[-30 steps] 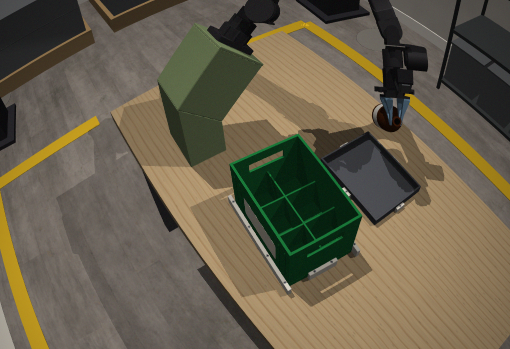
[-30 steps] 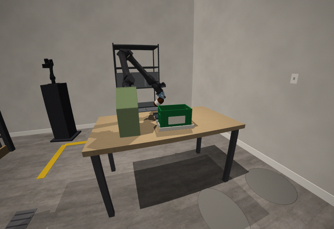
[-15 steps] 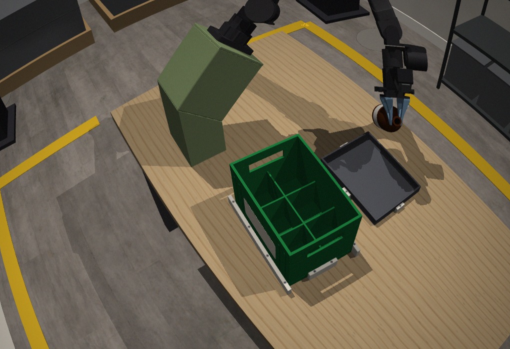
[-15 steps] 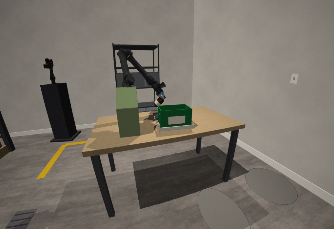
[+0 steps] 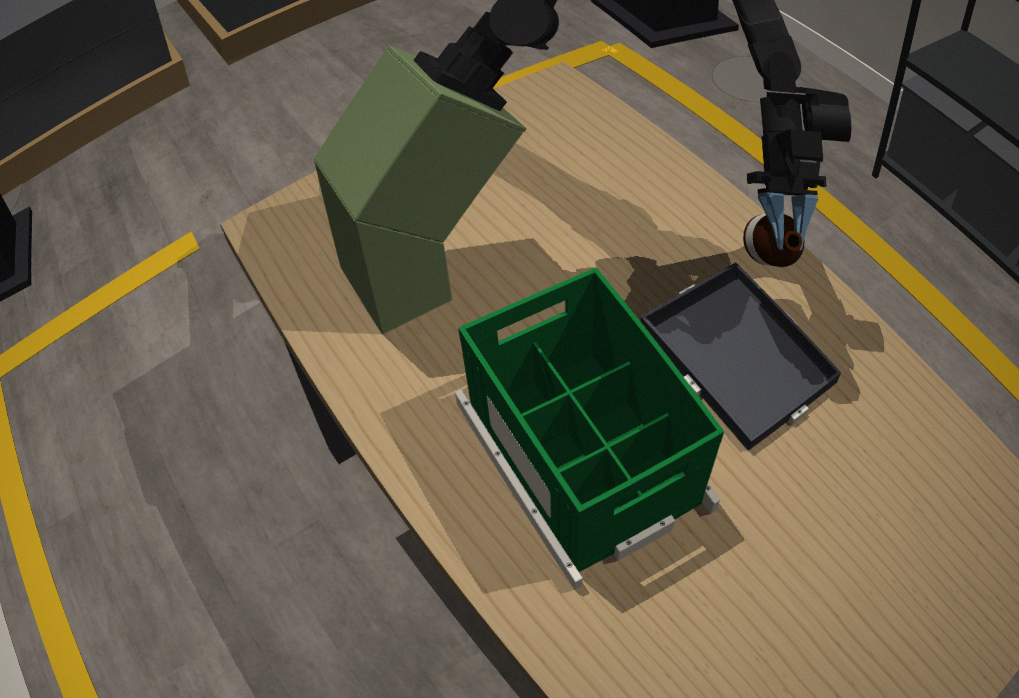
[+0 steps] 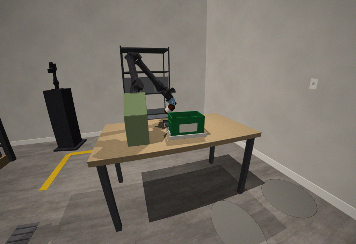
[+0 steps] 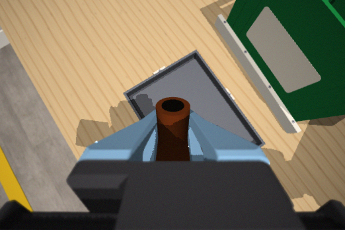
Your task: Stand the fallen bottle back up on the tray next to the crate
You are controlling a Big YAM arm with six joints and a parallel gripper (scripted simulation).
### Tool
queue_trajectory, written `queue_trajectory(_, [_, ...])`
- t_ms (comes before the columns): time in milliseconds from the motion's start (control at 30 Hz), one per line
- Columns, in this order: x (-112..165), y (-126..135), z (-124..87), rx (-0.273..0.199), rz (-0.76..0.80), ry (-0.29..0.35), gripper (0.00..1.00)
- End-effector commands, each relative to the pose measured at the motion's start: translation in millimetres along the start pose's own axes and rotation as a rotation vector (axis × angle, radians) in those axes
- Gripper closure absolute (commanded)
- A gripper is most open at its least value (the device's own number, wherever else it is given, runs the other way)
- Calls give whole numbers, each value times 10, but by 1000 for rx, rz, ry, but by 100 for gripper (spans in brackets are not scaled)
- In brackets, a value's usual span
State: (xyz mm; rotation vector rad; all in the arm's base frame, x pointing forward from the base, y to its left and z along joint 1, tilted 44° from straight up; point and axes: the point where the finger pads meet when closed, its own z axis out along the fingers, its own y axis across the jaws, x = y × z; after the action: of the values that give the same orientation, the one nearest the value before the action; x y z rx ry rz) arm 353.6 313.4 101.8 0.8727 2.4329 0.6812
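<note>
My gripper (image 5: 787, 215) is shut on the neck of a brown bottle (image 5: 775, 240) with a white band. It holds the bottle in the air, above the table near the far end of the dark grey tray (image 5: 741, 353). The tray holds nothing and lies right beside the green crate (image 5: 588, 411). In the wrist view the blue fingers clamp the bottle's neck (image 7: 172, 127), its open mouth toward the camera. In the exterior view the bottle (image 6: 169, 108) hangs tilted just behind the crate (image 6: 186, 123).
A tall olive-green box (image 5: 399, 189) stands at the far left of the table. The crate has several compartments and rests on a grey base frame (image 5: 518, 485). A black shelf rack (image 6: 145, 80) stands behind the table.
</note>
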Motion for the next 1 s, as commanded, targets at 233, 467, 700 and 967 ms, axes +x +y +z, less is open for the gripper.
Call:
queue_trajectory(233, [-2,69,-77,-30,17,-64,100])
queue_trajectory(467, [-46,120,-72,-36,26,-88,100])
queue_trajectory(700, [-36,84,-64,-27,18,-94,100])
queue_trajectory(967, [-36,84,-64,-27,18,-94,100])
